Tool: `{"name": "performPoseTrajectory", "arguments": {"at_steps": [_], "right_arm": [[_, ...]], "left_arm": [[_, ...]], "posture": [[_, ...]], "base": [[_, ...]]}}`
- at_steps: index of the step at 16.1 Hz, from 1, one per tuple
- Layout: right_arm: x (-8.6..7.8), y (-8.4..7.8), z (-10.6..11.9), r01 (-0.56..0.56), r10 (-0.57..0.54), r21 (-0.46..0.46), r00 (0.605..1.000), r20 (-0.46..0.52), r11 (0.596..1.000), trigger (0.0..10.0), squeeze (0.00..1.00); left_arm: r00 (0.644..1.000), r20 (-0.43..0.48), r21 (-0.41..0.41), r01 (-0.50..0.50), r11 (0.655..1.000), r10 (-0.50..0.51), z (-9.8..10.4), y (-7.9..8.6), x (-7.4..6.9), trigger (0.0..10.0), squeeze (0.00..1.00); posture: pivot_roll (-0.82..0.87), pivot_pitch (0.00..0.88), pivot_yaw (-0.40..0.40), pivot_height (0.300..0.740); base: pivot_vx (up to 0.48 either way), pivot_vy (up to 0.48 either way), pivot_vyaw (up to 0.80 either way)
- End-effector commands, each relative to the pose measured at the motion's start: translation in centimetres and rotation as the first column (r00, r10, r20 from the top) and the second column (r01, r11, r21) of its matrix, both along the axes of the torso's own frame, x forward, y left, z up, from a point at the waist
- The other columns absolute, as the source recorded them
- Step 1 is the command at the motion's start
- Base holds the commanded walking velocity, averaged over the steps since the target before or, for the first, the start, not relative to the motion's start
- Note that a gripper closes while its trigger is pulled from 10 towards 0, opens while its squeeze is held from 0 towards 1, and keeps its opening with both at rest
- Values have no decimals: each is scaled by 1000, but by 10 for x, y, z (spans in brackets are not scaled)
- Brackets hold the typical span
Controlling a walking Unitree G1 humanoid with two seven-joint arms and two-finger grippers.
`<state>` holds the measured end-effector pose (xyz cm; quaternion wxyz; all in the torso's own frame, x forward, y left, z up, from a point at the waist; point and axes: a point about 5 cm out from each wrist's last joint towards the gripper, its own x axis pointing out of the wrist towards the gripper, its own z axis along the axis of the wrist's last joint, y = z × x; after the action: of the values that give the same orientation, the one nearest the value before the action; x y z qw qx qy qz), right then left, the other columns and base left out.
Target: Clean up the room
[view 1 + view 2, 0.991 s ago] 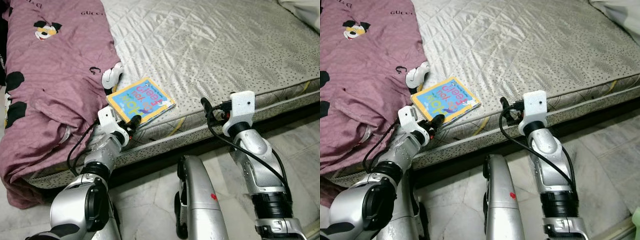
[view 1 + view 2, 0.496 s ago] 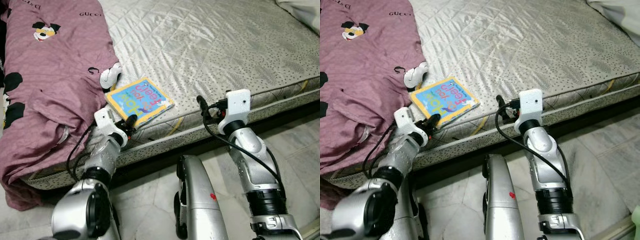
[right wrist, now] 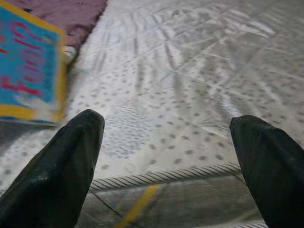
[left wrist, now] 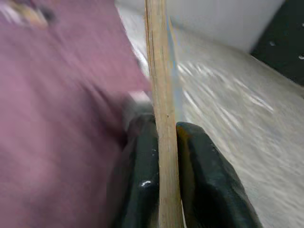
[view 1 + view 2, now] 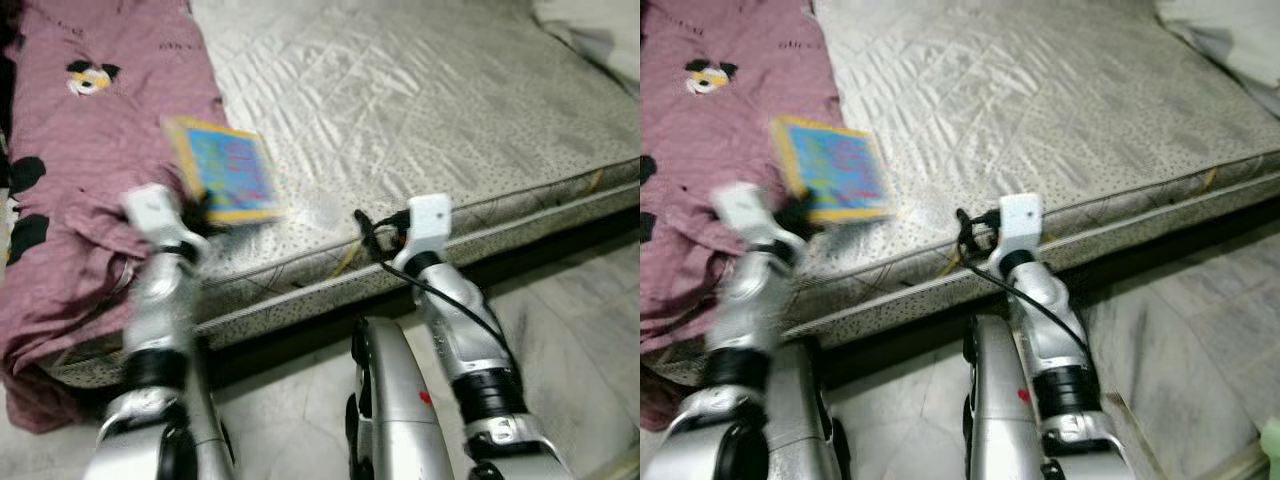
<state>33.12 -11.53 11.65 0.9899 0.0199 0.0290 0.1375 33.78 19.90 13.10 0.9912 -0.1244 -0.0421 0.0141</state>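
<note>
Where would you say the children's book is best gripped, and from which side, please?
By a thin edge, coming from below, fingers on either cover. The left gripper holds the book this way: the board is flat, stiff and narrow enough to pinch. Its near edge suits.

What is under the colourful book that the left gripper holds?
The left gripper pinches the blue and yellow picture book raised off the bed. Below it lie the grey quilted mattress and the edge of the mauve printed blanket; motion blur hides finer detail.

Little text can be read. Lettering on the book (image 5: pixel 222 171) cover partly reads 'Feel'; a print on the purple blanket (image 5: pixel 90 130) is blurred beyond reading.
</note>
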Motion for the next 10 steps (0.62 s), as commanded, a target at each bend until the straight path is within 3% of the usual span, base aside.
{"name": "performPoseTrajectory", "arguments": {"at_steps": [1,2,4,6,10], "right_arm": [[4,6,6,-15,15,-9,999,34,1000,10000,0],[7,9,5,-9,10,-30,999,42,1000,10000,0],[9,17,7,-52,50,32,998,49,998,10000,0],[17,16,7,12,-12,29,999,30,1000,10000,0],[20,26,12,-45,40,92,998,55,995,10000,0]], "left_arm": [[998,29,93,-49,994,47,10,11,-7,0,0],[997,35,115,-71,991,68,13,16,-12,0,0],[993,38,162,-120,980,115,14,24,-30,0,0],[984,70,203,-174,963,164,21,27,-43,0,0],[970,135,286,-235,929,204,36,27,-49,0,0]], "posture": [[11,0,0,497],[21,0,6,497],[36,0,14,497],[47,0,12,497],[57,0,1,497]], "base": [[0,0,0],[0,0,0],[0,0,0],[0,0,0],[0,0,0]]}}
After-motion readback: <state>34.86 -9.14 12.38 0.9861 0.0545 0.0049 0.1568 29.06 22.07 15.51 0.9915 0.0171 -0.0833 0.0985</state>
